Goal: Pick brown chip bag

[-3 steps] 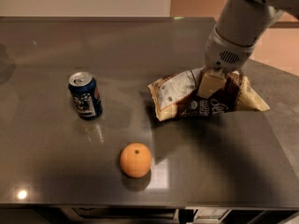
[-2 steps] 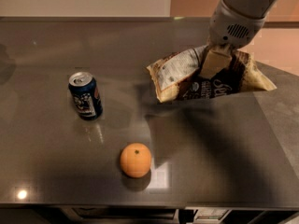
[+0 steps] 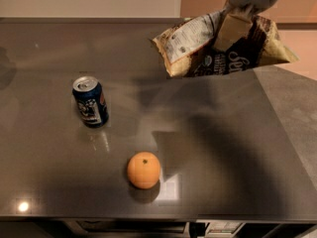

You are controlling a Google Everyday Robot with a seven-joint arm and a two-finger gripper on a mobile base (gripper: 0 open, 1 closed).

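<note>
The brown chip bag point(image 3: 198, 48) hangs in the air above the grey table point(image 3: 223, 148), at the upper right of the camera view. It has tan edges, dark brown panels and a white label on its left side. My gripper point(image 3: 234, 29) comes down from the top right and is shut on the bag's middle, with a tan finger point(image 3: 232, 31) pressed against its front. The bag's shadow lies on the table below it.
A blue soda can point(image 3: 90, 101) stands upright at the left. An orange point(image 3: 143, 169) lies near the table's front edge. The table's front edge runs along the bottom of the view.
My gripper has lifted the chip bag up off the table and higher in the view. The can and the orange have not moved.
</note>
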